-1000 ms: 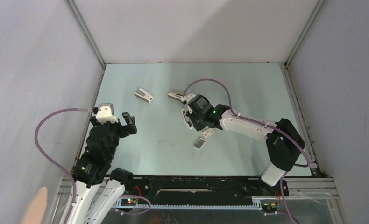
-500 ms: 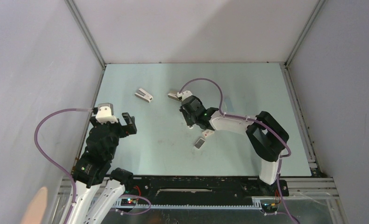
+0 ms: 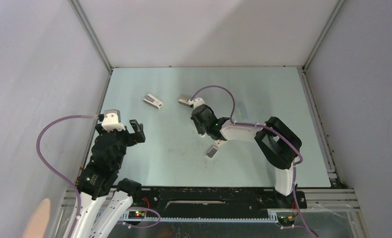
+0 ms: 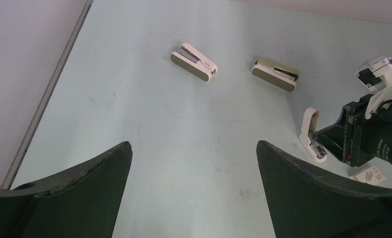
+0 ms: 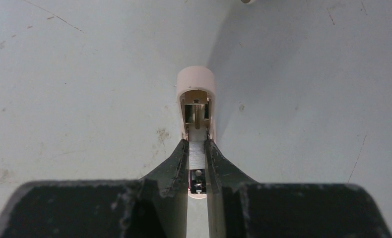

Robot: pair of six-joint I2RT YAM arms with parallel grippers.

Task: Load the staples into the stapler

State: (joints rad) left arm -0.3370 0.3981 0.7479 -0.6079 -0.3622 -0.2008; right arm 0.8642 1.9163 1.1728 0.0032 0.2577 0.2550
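The stapler lies open on the table, its pale lid flipped back and the metal channel bare; it also shows in the left wrist view. My right gripper is shut on a grey ribbed staple strip, held in line with that channel. From above, the right gripper covers the stapler. The staples box with its grey tray rests just nearer, beside a small white piece. My left gripper hangs open at the left, holding nothing.
Two stubby wedge staplers lie at the back: a white one and a beige one. Grey walls close the table on the left, back and right. The right arm's purple cable loops above its wrist.
My right arm folded its elbow inward and the gripper slid left over the stapler, which showed beside it before. The left arm has not moved.
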